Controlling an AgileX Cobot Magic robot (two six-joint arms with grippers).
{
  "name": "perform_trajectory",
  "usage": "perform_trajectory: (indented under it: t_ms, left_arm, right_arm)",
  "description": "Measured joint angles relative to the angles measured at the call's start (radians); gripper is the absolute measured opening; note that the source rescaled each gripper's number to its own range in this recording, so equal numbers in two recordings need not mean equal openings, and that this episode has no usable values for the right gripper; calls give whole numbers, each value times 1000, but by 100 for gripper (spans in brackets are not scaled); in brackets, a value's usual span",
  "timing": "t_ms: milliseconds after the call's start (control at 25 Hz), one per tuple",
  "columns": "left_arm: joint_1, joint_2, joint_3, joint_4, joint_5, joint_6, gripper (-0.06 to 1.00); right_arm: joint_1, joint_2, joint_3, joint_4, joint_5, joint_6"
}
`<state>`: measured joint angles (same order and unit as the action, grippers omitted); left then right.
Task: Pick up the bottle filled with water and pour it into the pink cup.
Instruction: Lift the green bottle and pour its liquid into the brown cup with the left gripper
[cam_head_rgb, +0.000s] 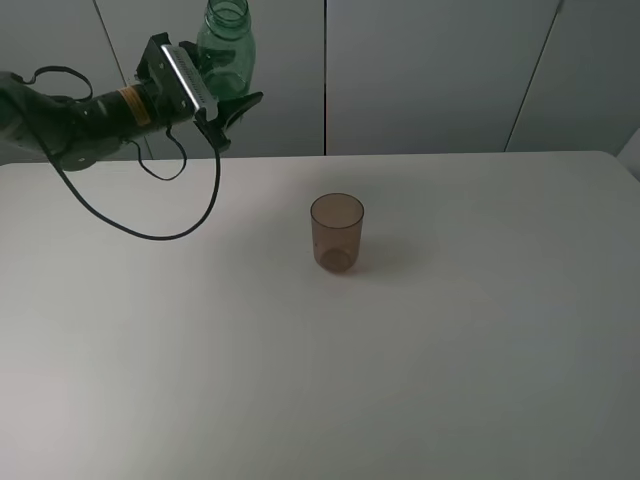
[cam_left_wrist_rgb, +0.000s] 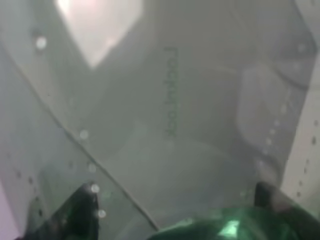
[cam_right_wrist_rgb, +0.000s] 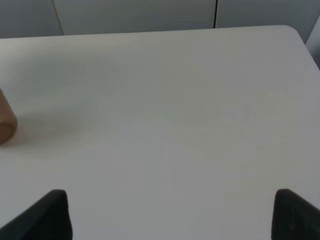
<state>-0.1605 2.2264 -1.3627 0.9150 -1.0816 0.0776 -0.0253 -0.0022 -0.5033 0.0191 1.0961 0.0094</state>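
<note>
Upright bottle (cam_head_rgb: 228, 40) clamped in left claw (cam_head_rgb: 228, 95), aloft; pink cup (cam_head_rgb: 337, 232) on desk (cam_head_rgb: 480, 350), well apart, rightward and below.

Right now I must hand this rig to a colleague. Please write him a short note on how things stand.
Left gripper: shut on the green bottle, which it holds upright in the air, to the left of the cup in the high view.
Right gripper: open and empty, above the table.
Pink cup: upright near the table's middle; no water visible in it.
Done: bottle picked up.
Left: bring the bottle over the cup and pour.
</note>
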Motion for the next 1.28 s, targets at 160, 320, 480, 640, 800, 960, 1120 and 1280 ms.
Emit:
perform_trajectory:
  t_ms: [160, 320, 480, 640, 800, 960, 1120, 1280]
  left_arm:
    - [-16, 36, -87, 61, 4, 4, 0]
    - [-29, 101, -163, 90, 6, 35, 0]
    - [-42, 171, -241, 114, 6, 55, 0]
    - [-60, 242, -322, 151, 6, 60, 0]
    - [-71, 277, -372, 213, 11, 66, 0]
    - [-80, 286, -397, 257, 19, 103, 0]
    - [-87, 290, -402, 294, 25, 144, 0]
    - [-96, 290, -402, 328, 34, 203, 0]
  right_arm:
    - [0, 0, 0, 0, 0, 0]
    - [0, 0, 0, 0, 0, 0]
    - [0, 0, 0, 0, 0, 0]
    - [0, 0, 0, 0, 0, 0]
    - [0, 0, 0, 0, 0, 0]
    - [0, 0, 0, 0, 0, 0]
    - [0, 0, 0, 0, 0, 0]
    - [0, 0, 0, 0, 0, 0]
